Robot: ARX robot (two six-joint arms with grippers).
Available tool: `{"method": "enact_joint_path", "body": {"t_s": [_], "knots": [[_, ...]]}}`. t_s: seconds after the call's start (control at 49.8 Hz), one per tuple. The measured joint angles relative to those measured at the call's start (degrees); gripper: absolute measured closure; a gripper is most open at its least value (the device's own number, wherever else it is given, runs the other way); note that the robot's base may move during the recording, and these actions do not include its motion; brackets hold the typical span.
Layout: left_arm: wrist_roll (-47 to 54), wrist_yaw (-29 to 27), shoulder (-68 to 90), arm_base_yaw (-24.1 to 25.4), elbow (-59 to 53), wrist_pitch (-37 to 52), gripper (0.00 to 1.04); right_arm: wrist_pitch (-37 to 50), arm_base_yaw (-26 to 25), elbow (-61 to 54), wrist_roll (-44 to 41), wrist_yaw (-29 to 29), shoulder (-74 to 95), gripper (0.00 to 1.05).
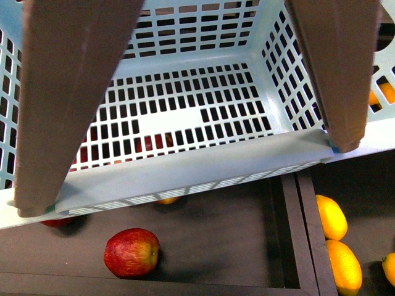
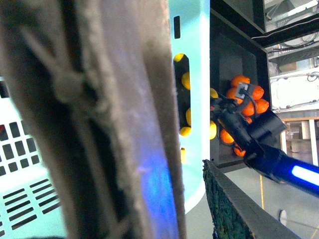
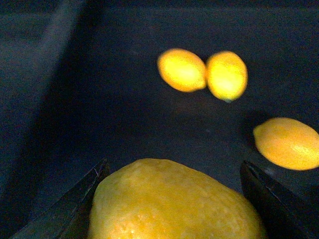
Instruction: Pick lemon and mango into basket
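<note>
Right gripper (image 3: 173,167): fingers spread wide, bearing on both flanks of the lemon (image 3: 174,204), which sits between them against a dark bin floor. Beyond it lie three more yellow fruits (image 3: 227,74), two touching and one apart. Left gripper: its state cannot be told, as the brown handle (image 2: 99,119) fills its wrist view. Front view: the teal basket (image 1: 185,169) hangs by that handle over a red fruit (image 1: 131,251). The mango cannot be picked out.
</note>
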Motion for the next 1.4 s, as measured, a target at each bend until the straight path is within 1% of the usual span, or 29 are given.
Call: {"method": "enact_joint_path", "body": {"t_s": [0.06, 0.201, 0.261, 0.321, 0.502, 0.582, 0.662, 0.682, 0.803, 0.943, 1.204, 1.345, 1.385, 1.405], "knots": [[0.0, -0.1, 0.0, 0.0, 0.0, 0.0, 0.77, 0.3, 0.4, -4.7, 1.1, -2.3, -5.6, 0.35], [0.0, -0.2, 0.0, 0.0, 0.0, 0.0, 0.77, -0.1, 2.0, -13.7, 5.2, -5.2, -18.5, 0.35], [0.0, -0.2, 0.0, 0.0, 0.0, 0.0, 0.77, -0.7, 2.8, -16.1, 7.1, -5.4, -23.3, 0.35], [0.0, -0.2, 0.0, 0.0, 0.0, 0.0, 0.77, -2.1, 4.7, -18.6, 10.5, -5.3, -31.5, 0.35], [0.0, -0.2, 0.0, 0.0, 0.0, 0.0, 0.77, -4.7, 10.4, -19.7, 17.9, -3.7, -44.5, 0.35], [0.0, -0.2, 0.0, 0.0, 0.0, 0.0, 0.77, -5.6, 14.1, -19.8, 21.3, -1.6, -49.1, 0.35], [0.0, -0.2, 0.0, 0.0, 0.0, 0.0, 0.77, -6.1, 20.0, -19.7, 24.5, 1.9, -53.4, 0.35], [0.0, -0.2, 0.0, 0.0, 0.0, 0.0, 0.77, -6.2, 22.4, -19.6, 25.3, 3.4, -54.2, 0.35], [0.0, -0.2, 0.0, 0.0, 0.0, 0.0, 0.77, -7.0, 32.7, -19.0, 26.5, 10.4, -54.6, 0.35], [0.0, -0.2, 0.0, 0.0, 0.0, 0.0, 0.77, -7.0, 41.4, -19.0, 27.2, 15.5, -52.9, 0.35], [0.0, -0.2, 0.0, 0.0, 0.0, 0.0, 0.77, -6.5, 50.8, -19.8, 29.0, 18.9, -50.9, 0.36], [0.0, -0.2, 0.0, 0.0, 0.0, 0.0, 0.77, -6.6, 53.0, -21.4, 29.1, 19.1, -50.9, 0.36], [0.0, -0.2, 0.0, 0.0, 0.0, 0.0, 0.77, -6.6, 53.2, -21.6, 29.1, 19.3, -50.8, 0.33], [0.0, -0.2, 0.0, 0.0, 0.0, 0.0, 0.77, -6.6, 53.2, -21.8, 29.1, 19.4, -50.8, 0.29]]}}
